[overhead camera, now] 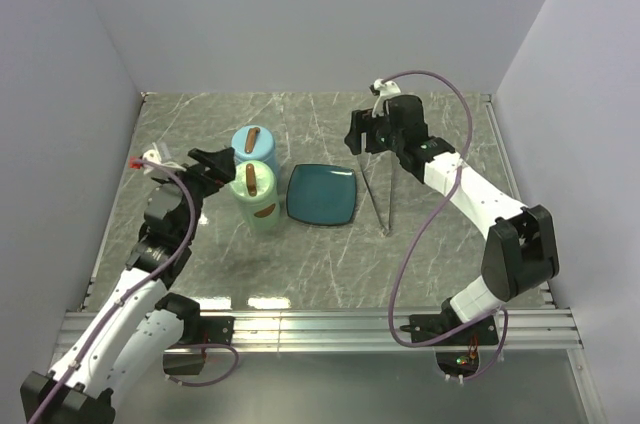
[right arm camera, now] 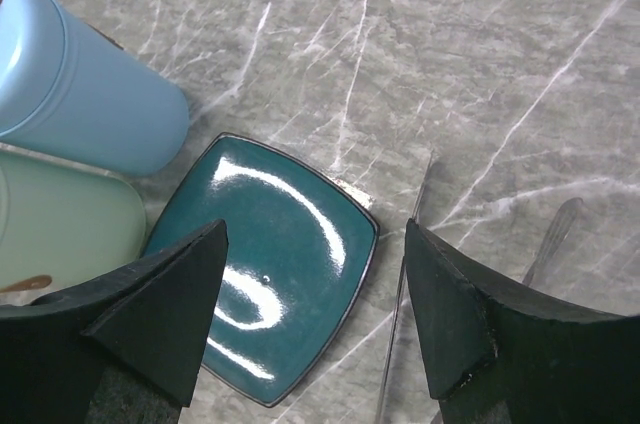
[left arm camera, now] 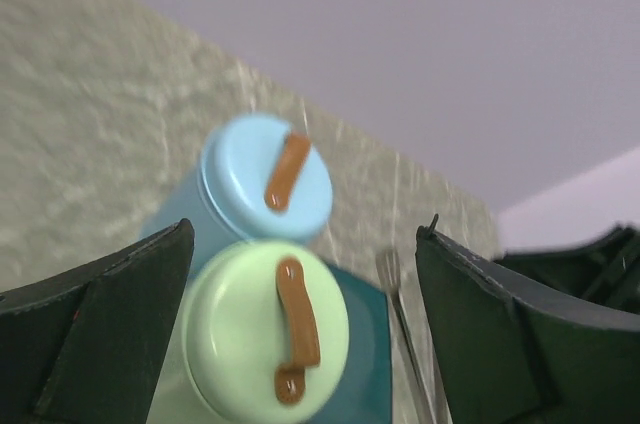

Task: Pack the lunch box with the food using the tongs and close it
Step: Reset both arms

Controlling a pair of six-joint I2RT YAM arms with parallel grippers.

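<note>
The lunch box shows as two round tins, each with its lid on and a brown strap handle: a blue one [overhead camera: 253, 141] [left arm camera: 267, 177] [right arm camera: 80, 94] and a green one [overhead camera: 254, 184] [left arm camera: 265, 329] [right arm camera: 60, 224] in front of it. My left gripper [overhead camera: 205, 166] [left arm camera: 305, 234] is open just left of the green tin, holding nothing. The silver tongs [overhead camera: 378, 194] [left arm camera: 405, 329] [right arm camera: 400, 294] lie on the table right of the plate. Above their far end hangs my right gripper [overhead camera: 370, 134] [right arm camera: 315, 234], open and empty. No food is in view.
A teal square plate [overhead camera: 321, 194] [right arm camera: 265, 274] [left arm camera: 360, 344] lies bare between the green tin and the tongs. The marble tabletop [overhead camera: 450, 124] is walled at the back and both sides. A metal rail [overhead camera: 330, 329] runs along the near edge.
</note>
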